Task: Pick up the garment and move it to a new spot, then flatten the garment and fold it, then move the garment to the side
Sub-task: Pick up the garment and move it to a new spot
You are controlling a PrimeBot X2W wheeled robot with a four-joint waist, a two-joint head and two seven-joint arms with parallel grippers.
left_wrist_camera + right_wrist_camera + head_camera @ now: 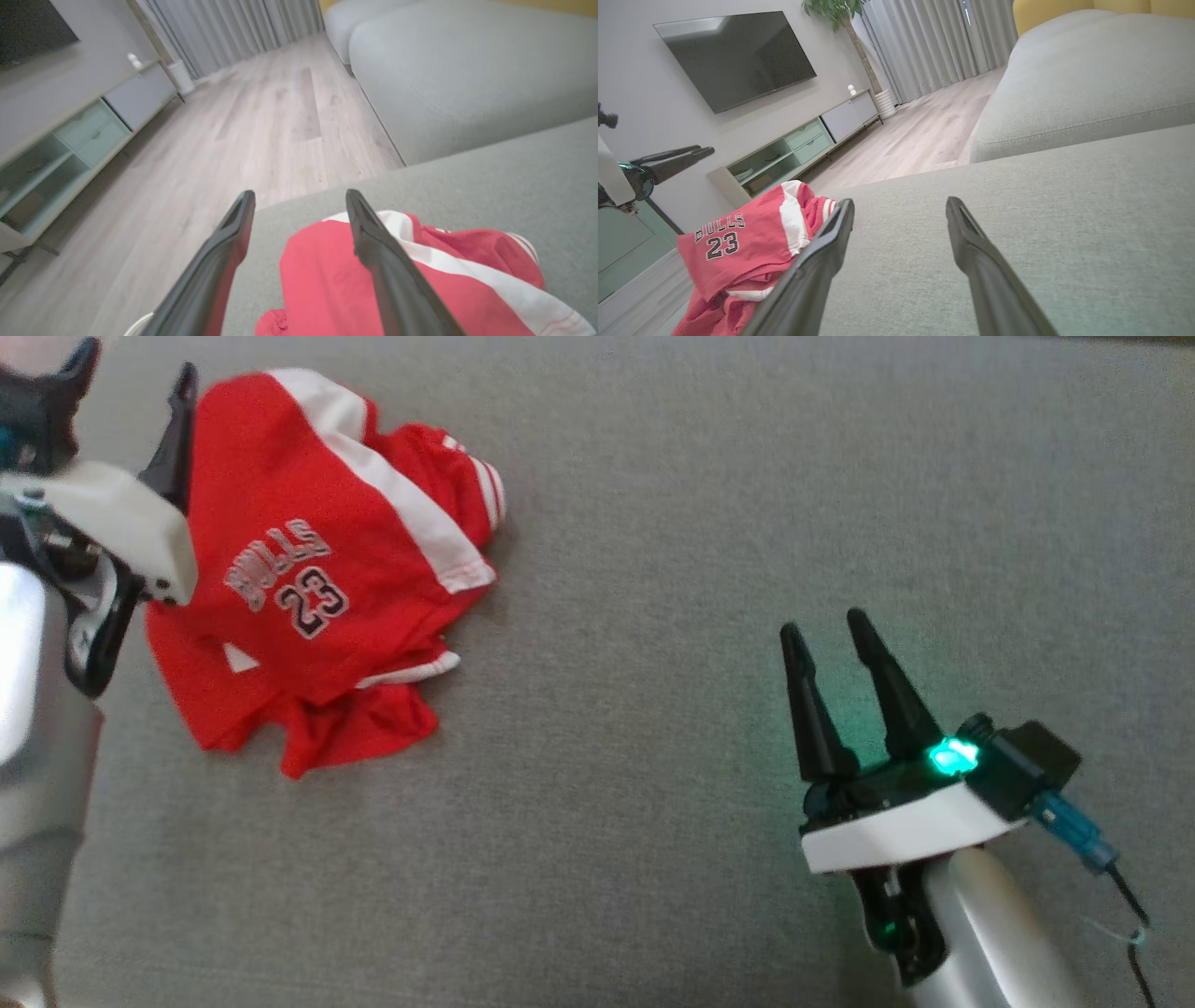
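The garment [317, 569] is a red jersey with white stripes and "BULLS 23" lettering, lying crumpled on the grey cushion at the upper left of the head view. My left gripper [135, 369] hovers over the jersey's left edge, open, with nothing between its fingers. In the left wrist view the garment [327, 280] lies under the open left gripper [300, 197]. My right gripper [824, 625] is open well to the right of the jersey, above bare cushion. In the right wrist view the garment [738, 242] lies to the left of the right gripper [900, 204].
The grey cushion [700, 523] spreads wide to the right and in front of the jersey. Its far edge drops to a wooden floor [261, 116]. Another grey seat [1087, 84], a low TV cabinet [794, 149] and a wall TV [738, 56] stand beyond.
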